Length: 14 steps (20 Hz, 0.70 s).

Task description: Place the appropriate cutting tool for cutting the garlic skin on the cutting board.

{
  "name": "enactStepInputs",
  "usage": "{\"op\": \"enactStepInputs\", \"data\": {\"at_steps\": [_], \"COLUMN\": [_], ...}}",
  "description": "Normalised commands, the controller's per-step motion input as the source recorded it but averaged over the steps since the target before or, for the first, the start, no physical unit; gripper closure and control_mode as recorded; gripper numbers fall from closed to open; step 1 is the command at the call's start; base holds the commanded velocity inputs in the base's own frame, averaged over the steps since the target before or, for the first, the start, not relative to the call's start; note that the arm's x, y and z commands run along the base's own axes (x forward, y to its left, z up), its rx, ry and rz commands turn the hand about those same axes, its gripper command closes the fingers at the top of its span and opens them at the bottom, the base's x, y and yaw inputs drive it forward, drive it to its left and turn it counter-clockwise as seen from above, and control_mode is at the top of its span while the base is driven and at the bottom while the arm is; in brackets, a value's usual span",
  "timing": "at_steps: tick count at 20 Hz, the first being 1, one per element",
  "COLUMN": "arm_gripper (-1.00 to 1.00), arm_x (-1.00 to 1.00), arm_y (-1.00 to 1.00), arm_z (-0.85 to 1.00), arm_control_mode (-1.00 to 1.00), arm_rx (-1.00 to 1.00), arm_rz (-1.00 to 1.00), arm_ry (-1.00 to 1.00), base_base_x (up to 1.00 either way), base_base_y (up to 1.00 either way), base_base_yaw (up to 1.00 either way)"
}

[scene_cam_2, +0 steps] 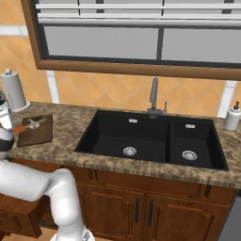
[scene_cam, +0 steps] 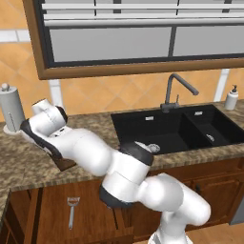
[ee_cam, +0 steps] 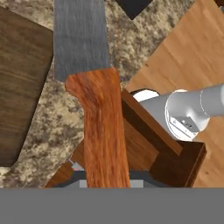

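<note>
A speckled brown stone counter [scene_cam_2: 66, 141] is seen under a wood-framed window [scene_cam_2: 141, 42], against orange tiled wall, with a black double sink [scene_cam_2: 150, 139] and faucet [scene_cam_2: 154, 96] set into it. A paper towel roll [scene_cam_2: 14, 89] stands at 10 o'clock in the right base view and a soap bottle [scene_cam_2: 232, 116] at 3 o'clock. The cutting board [scene_cam_2: 36, 130] lies at the counter's front edge, at 9 o'clock (a small pale object, too small to identify, rests on it). The knife [ee_cam: 94, 87] is clenched in the gripper [ee_cam: 105, 181], its orange-brown handle running up the hand view and its grey blade over bare counter just beside the board's edge. A fork [scene_cam: 72, 209] is seen low against the cabinets at 7 o'clock in the left base view.
</note>
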Motion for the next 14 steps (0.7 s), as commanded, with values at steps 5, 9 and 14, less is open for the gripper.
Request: {"op": "enactStepInputs", "data": {"at_steps": [5, 9, 14], "arm_gripper": [1.00, 1.00, 1.00], "arm_x": [0.20, 0.21, 0.23], "arm_y": [-0.30, -0.19, -0.02], "arm_z": [-0.42, -0.22, -0.28], "arm_control_mode": [-1.00, -1.00, -1.00], "arm_rx": [0.01, 0.05, 0.13], "arm_rz": [0.20, 0.21, 0.22], "arm_ry": [-0.04, -0.01, -0.05], "base_base_x": [0.00, 0.00, 0.00], "base_base_y": [0.00, 0.00, 0.00], "base_base_yaw": [0.00, 0.00, 0.00]}}
